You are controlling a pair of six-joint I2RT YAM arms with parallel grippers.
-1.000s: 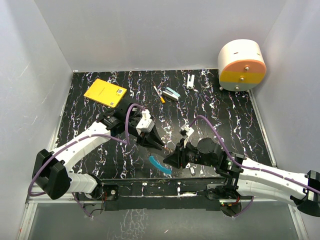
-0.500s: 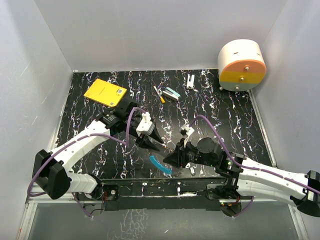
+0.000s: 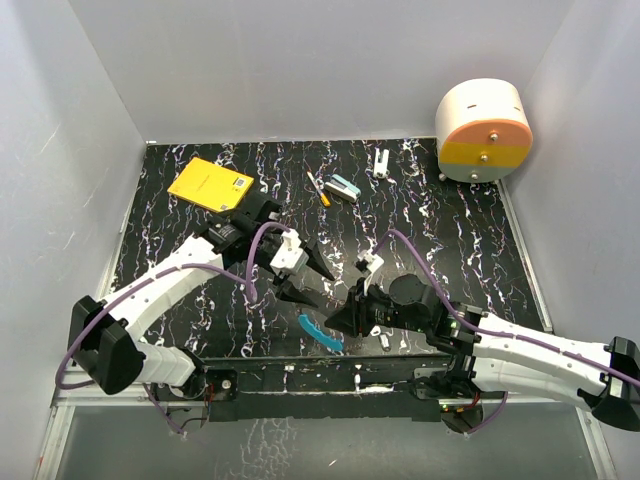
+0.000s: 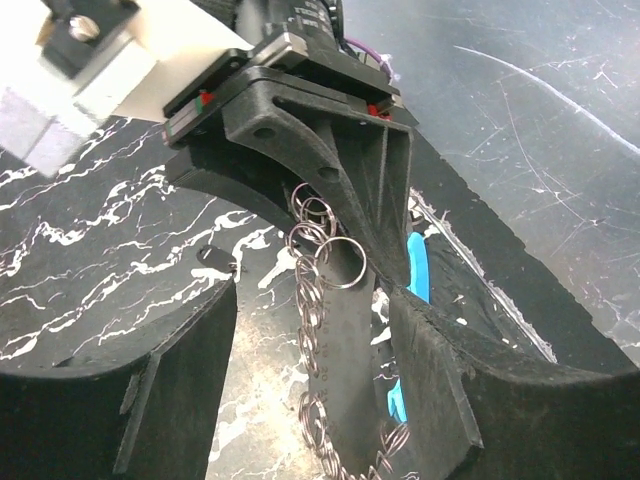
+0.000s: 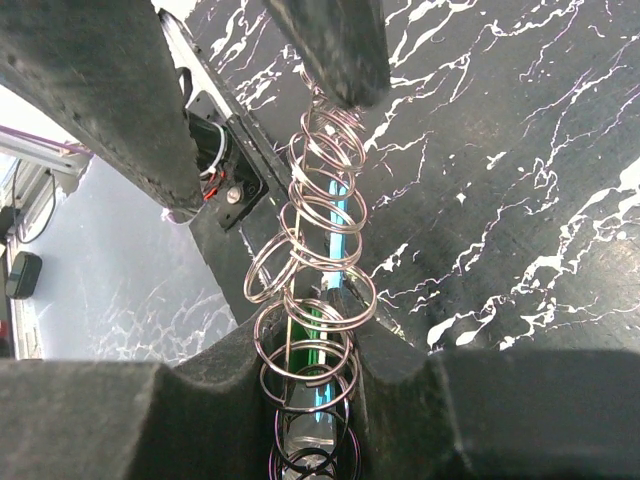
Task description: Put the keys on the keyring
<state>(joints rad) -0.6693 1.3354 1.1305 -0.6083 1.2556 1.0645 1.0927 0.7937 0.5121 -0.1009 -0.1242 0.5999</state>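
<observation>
My right gripper (image 3: pixel 343 315) is shut on a bunch of small silver rings (image 5: pixel 320 215) with a green-headed key (image 5: pixel 318 340) and a silver key blade among them, pinched between its fingers (image 5: pixel 310 345). The ring chain stretches up towards a finger of my left gripper (image 5: pixel 335 50). My left gripper (image 3: pixel 308 277) is open, its jaws spread on either side of the ring chain (image 4: pixel 312 290) without pinching it. The keyring's blue arc (image 3: pixel 320 332) lies on the mat just below both grippers and shows in the left wrist view (image 4: pixel 417 265). Its thin loop is hard to make out.
A yellow notebook (image 3: pixel 210 184) lies back left. An orange-and-white stick (image 3: pixel 318 188), a teal-and-white block (image 3: pixel 344 188) and a small white piece (image 3: pixel 382 161) lie at the back. A round white, orange and yellow container (image 3: pixel 484 130) stands back right. A small silvery piece (image 3: pixel 385 343) lies near the front edge.
My left gripper's jaws have spread open. The right gripper has kept its hold and hardly moved.
</observation>
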